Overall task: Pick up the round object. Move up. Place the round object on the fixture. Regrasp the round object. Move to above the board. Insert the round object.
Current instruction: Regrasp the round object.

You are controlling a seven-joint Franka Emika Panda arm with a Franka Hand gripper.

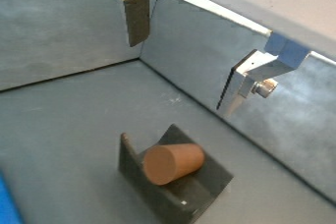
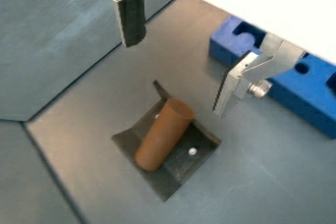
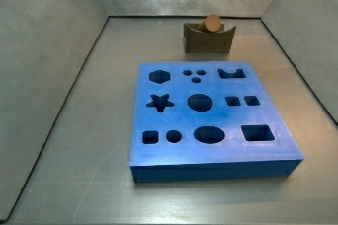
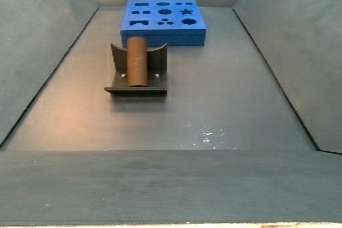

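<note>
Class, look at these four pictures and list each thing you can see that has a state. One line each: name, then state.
Peg: lying on its side in the notch of the fixture, not held.
Fixture: standing on the floor beyond the board, carrying the peg.
Board: flat on the floor, every visible hole empty.
Pincer: open, above the peg, holding nothing.

Robot gripper [image 2: 184, 56] – two flat silver fingers
One finger [image 2: 128, 17] carries a dark rectangular pad; the other [image 1: 250, 79] is a bent silver plate with a small round screw – seen in both wrist views.
</note>
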